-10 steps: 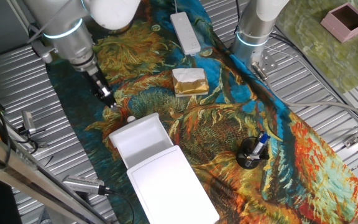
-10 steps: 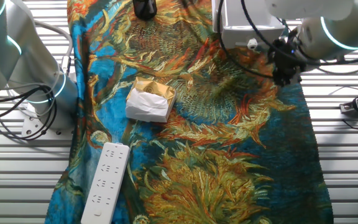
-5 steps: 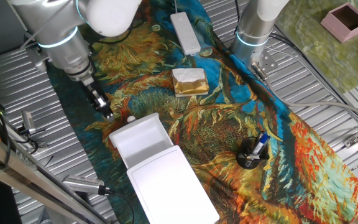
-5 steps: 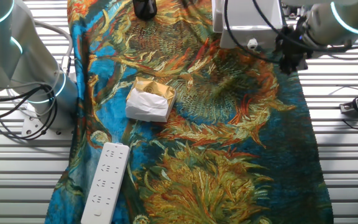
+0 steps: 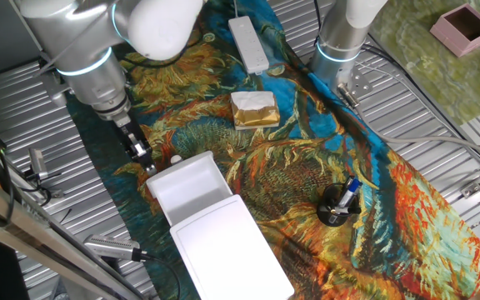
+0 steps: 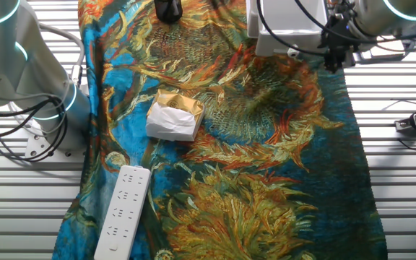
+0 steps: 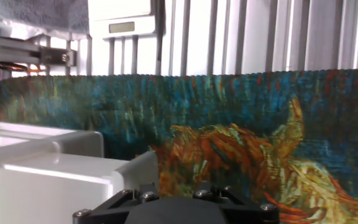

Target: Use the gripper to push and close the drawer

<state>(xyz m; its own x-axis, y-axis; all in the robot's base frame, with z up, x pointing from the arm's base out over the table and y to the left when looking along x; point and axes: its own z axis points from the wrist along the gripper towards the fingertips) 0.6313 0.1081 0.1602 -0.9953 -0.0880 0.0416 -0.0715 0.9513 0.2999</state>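
- Your gripper (image 5: 146,160) sits just beside the drawer (image 5: 187,188), near its knob (image 5: 174,158).
- Hand view shows the drawer's white wall close by.
- The fingers are parted.

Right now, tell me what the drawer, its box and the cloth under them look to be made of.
The drawer and the box: likely plastic, smooth plain white with a soft sheen and moulded rims. The cloth: probably printed fabric, matte, with a painted sunflower pattern and creases where it drapes over the ribbed table.
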